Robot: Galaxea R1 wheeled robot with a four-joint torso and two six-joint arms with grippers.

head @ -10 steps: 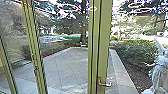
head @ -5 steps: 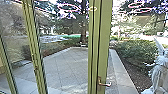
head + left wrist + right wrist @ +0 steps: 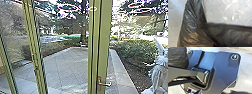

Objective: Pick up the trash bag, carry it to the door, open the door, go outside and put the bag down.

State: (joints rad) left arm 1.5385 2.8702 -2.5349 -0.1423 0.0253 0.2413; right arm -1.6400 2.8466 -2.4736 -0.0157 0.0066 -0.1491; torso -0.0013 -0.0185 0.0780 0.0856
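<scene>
Trash bag (image 3: 189,31), speckled floor (image 3: 174,27), door (image 3: 104,45)

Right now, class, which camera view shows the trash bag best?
The left wrist view: the trash bag looms large, its glossy dark folds plain. The right wrist view catches a smaller, rounded part.

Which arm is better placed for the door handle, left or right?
Probably the right: the handle sits right of centre in the head view, while the bag shows large and close at the left wrist, likely crowding that arm.
</scene>
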